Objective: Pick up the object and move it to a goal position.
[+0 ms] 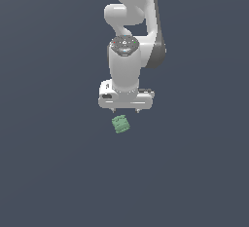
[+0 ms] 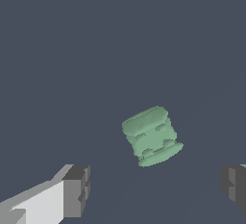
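The object (image 1: 120,124) is a small light-green blocky piece with grooved sides, lying on the flat dark surface. The white arm hangs over it, and my gripper (image 1: 125,109) sits just above and slightly behind it in the exterior view. In the wrist view the object (image 2: 152,135) lies tilted, ahead of the gap between the two grey fingertips (image 2: 77,190), which stand wide apart. My gripper (image 2: 156,187) is open and holds nothing. Nothing touches the object.
A plain dark grey surface (image 1: 48,172) stretches all around. The arm's white links (image 1: 129,7) rise behind the gripper toward the top of the exterior view.
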You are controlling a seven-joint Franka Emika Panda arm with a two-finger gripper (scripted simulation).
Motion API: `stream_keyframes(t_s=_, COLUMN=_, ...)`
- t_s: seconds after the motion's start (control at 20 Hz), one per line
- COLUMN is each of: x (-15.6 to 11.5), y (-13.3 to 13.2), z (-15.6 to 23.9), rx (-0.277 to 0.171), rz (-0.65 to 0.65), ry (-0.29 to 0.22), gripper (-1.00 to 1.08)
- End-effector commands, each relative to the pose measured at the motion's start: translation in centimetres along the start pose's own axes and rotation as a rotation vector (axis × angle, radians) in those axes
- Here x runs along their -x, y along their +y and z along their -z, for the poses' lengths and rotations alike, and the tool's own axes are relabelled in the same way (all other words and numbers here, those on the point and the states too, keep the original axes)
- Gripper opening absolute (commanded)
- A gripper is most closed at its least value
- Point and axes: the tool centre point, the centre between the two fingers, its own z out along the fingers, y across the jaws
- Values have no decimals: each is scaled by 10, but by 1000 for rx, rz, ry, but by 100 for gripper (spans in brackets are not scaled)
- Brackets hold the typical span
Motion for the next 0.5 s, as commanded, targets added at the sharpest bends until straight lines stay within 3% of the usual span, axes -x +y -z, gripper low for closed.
stream_keyframes(t_s=0.0, x=0, y=0, z=0, rx=0, rz=0, ry=0, gripper=100)
stream_keyframes(t_s=0.45, x=8, y=27, z=-1, rx=28, rz=-33, ry=-29, gripper=100)
